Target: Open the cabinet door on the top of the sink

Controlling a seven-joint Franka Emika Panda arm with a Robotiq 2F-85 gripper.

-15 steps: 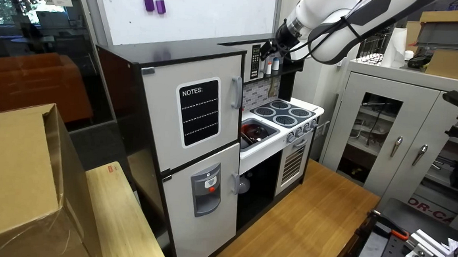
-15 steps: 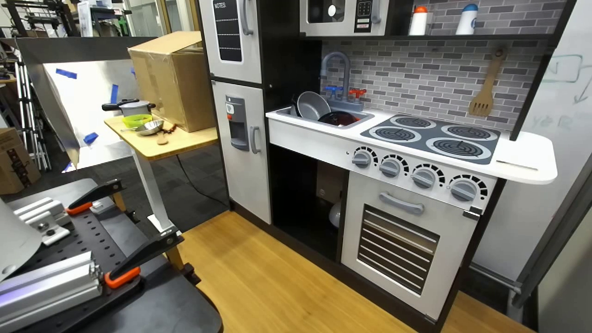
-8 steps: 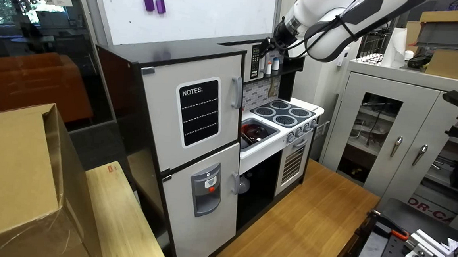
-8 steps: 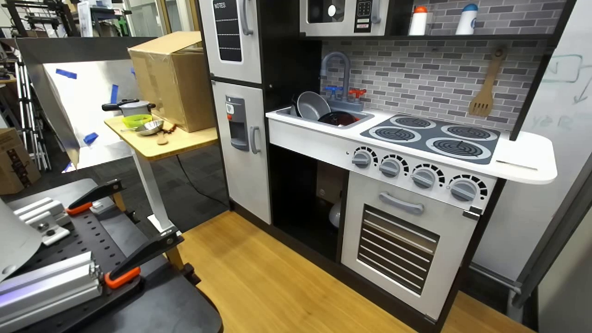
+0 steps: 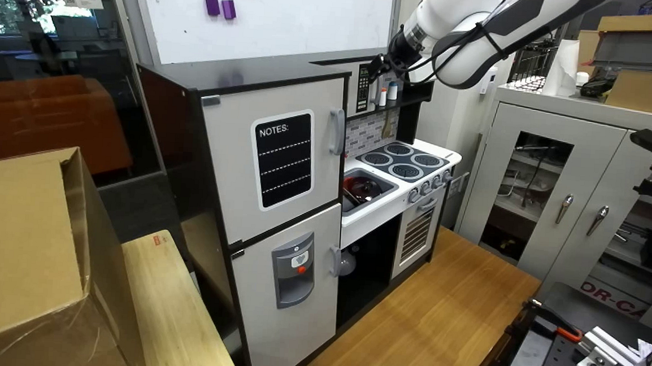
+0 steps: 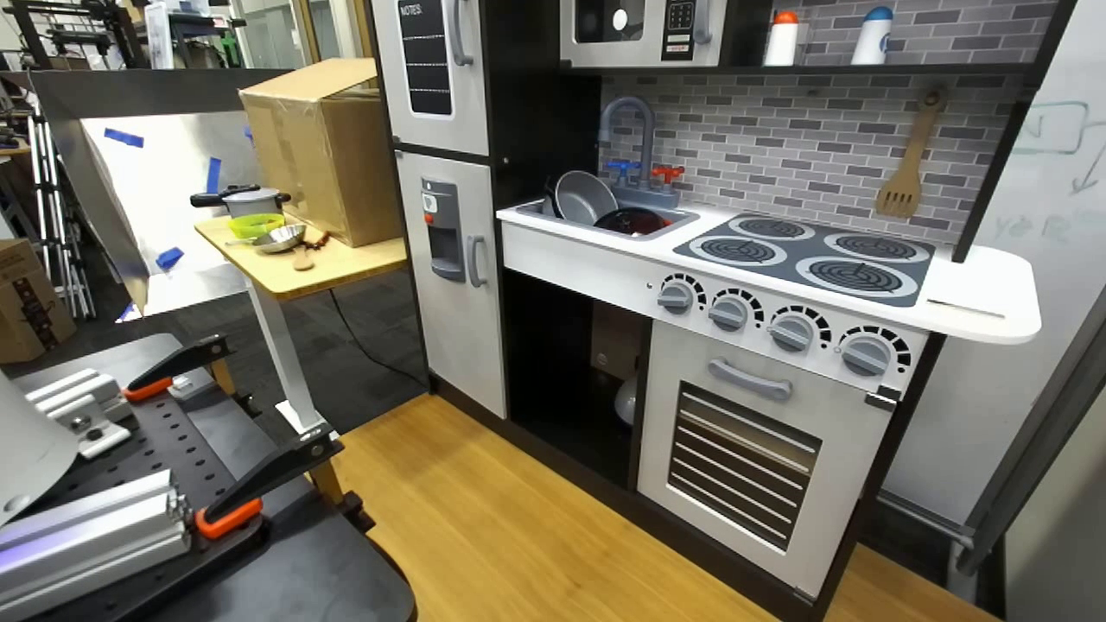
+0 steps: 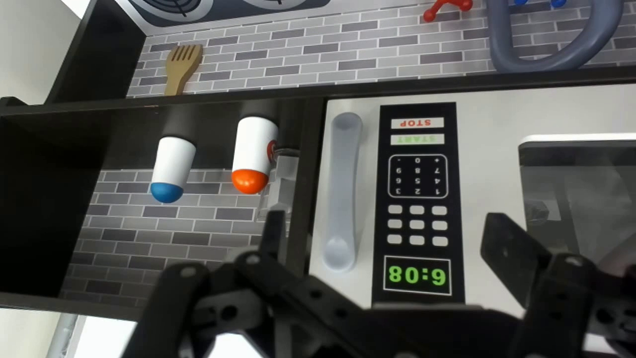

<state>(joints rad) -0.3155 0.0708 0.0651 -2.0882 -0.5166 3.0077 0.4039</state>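
1. Cabinet door (image 7: 489, 164), with a dark window (image 7: 586, 194), sits closed high on the toy kitchen (image 6: 596, 269), above the sink (image 6: 681, 223).
2. Its grey handle (image 7: 343, 194) stands upright beside a black keypad (image 7: 417, 199).
3. The pincer (image 7: 385, 223) is in front of the door, fingers wide apart, handle and keypad showing between them in the wrist view; whether it touches the door I cannot tell.
4. Next to the door, an orange-topped shaker (image 7: 254, 149) and a blue-topped shaker (image 7: 173, 164) stand on a dark shelf (image 7: 211, 134).
5. A grey pan (image 6: 586, 197) leans in the sink.
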